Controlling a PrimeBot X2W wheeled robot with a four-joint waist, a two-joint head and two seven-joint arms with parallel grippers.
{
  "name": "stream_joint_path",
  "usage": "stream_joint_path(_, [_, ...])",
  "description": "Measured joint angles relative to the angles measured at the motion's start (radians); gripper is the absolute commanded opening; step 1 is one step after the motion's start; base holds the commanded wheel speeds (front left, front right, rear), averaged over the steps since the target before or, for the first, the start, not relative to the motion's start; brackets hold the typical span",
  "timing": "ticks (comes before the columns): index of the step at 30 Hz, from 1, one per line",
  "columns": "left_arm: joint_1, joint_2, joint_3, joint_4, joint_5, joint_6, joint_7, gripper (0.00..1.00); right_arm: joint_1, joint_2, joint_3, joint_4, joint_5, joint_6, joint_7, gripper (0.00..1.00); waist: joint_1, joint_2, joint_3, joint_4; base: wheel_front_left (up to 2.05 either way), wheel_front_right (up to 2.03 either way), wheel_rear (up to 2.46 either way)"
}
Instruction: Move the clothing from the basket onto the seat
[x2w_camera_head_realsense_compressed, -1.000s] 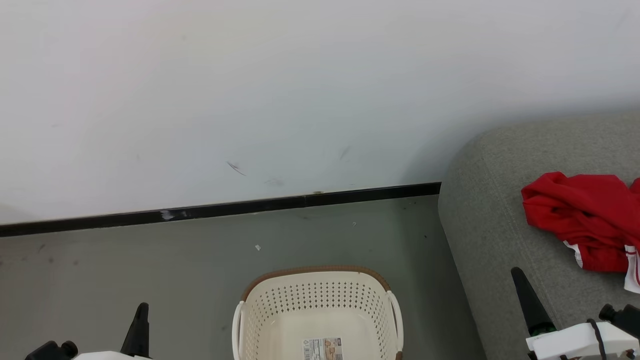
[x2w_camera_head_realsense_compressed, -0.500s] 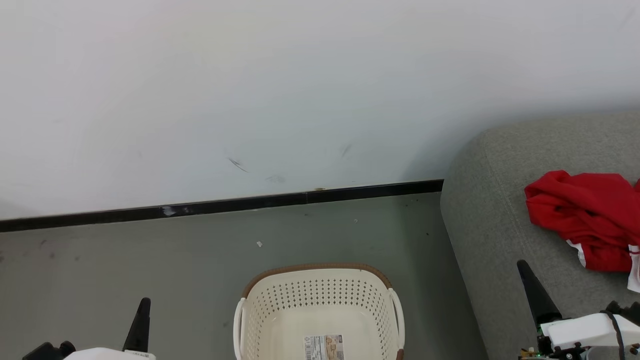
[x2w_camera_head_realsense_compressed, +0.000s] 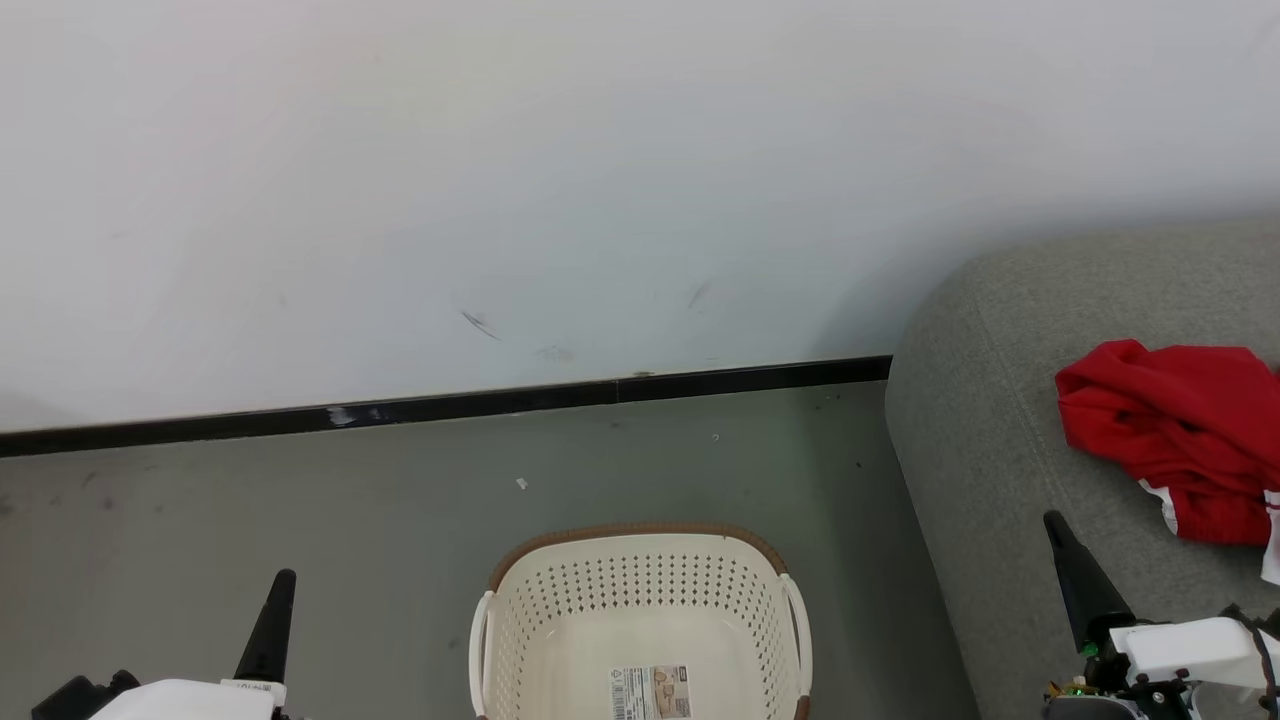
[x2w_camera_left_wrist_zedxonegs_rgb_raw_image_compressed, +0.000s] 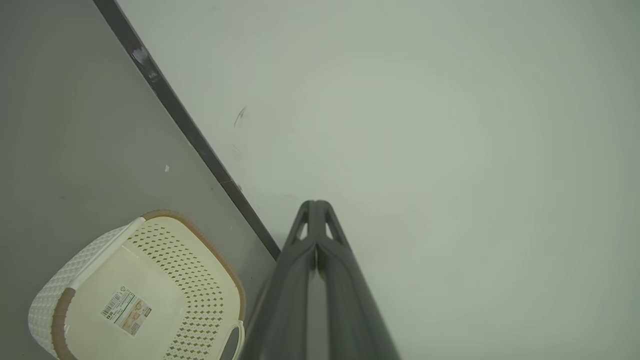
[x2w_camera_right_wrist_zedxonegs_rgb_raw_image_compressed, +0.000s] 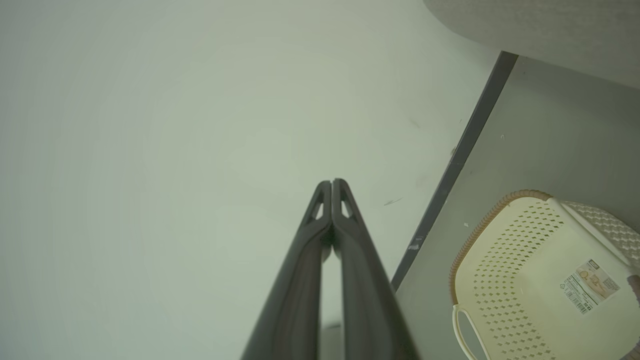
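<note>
clothing (x2w_camera_head_realsense_compressed: 1170, 430): a crumpled bright red heap with white trim at its lower edge, lying on top of the seat. the right edge of the head view cuts it off, and whether it is one garment or two cannot be told.
seat (x2w_camera_head_realsense_compressed: 990, 420): grey woven sofa with a rounded corner and a stitched seam, to the right of the basket and near the wall.
basket (x2w_camera_head_realsense_compressed: 640, 585): cream perforated tub with a brown rim, upright on the floor between the two claws, near the seat but apart from it. its pale bottom shows, with a printed label (x2w_camera_head_realsense_compressed: 650, 692) stuck to it.
left claw (x2w_camera_head_realsense_compressed: 285, 582): clenched, the two dark fingers pressed tip to tip in the left wrist view, grasping nothing. it hangs over the floor left of the basket, pointing toward the wall.
right claw (x2w_camera_head_realsense_compressed: 1052, 520): clenched and grasping nothing, fingers together in the right wrist view. it sits at the lower right of the head view over the seat's near part, below the clothing and apart from it.
floor (x2w_camera_head_realsense_compressed: 300, 500): grey-green, with a few small pale specks.
wall (x2w_camera_head_realsense_compressed: 500, 150): white with some dark scuffs, and a black skirting strip (x2w_camera_head_realsense_compressed: 500, 403) along its foot.
</note>
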Motion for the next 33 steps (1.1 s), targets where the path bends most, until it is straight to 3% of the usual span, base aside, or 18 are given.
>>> stream_joint_path(17, [-0.024,-0.023,0.037,0.028,-0.16,-0.052,0.044,0.0,-0.02,-0.018,-0.006,0.031,0.226,0.0,0.038,0.0,-0.0001,0.0,0.006,0.007,0.0,0.0,0.0])
stream_joint_path(33, [-0.039,-0.023,0.039,0.036,-0.161,-0.059,0.044,0.0,-0.039,-0.018,-0.008,0.035,0.227,0.0,0.041,0.0,-0.0002,0.0,0.006,0.006,0.0,0.0,0.0])
